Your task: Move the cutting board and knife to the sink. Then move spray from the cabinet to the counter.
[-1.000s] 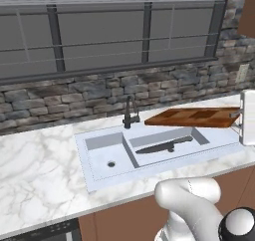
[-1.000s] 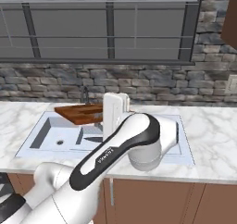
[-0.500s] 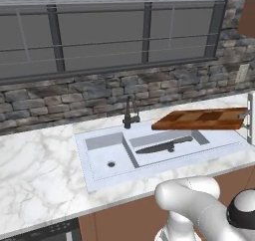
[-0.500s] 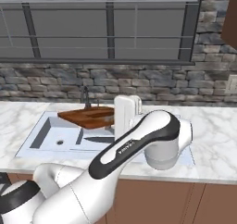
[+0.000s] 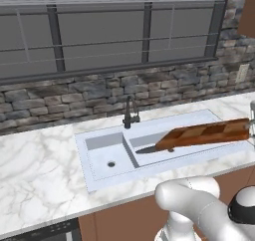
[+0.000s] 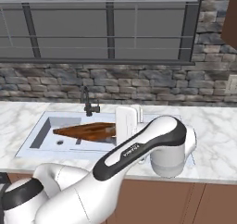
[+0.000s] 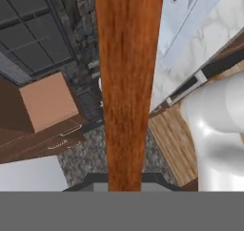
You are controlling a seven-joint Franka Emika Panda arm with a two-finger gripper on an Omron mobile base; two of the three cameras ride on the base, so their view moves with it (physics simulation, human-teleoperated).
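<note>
The cutting board (image 5: 205, 134) is a long rectangular slab of reddish-brown wood, its top patterned with lighter and darker blocks, its edge smooth and plain. It hangs tilted above the right basin of the sink (image 5: 102, 171), one end lower and pointing toward the divider, the other end raised toward the right edge of the left base view. In the hand view the board (image 7: 126, 82) runs as a broad warm-brown strip with fine lengthwise grain straight up from the bottom centre.

The claw (image 7: 125, 186) is pinched tight on the near end of the cutting board, the jaws only as far apart as the board is thick; the finger tips themselves are mostly hidden behind the wood.

The knife (image 5: 148, 149) lies in the right basin beneath the board, its dark grey pointed blade showing at the board's lower end.

The sink is a pale grey-white rectangular double basin with a round drain in the left bowl and a slim black faucet (image 5: 130, 114) at its back rim. It is set into the bench (image 5: 40, 160), white marble with grey veining. Behind runs a wall of rough grey stone blocks (image 5: 69, 98).
</note>
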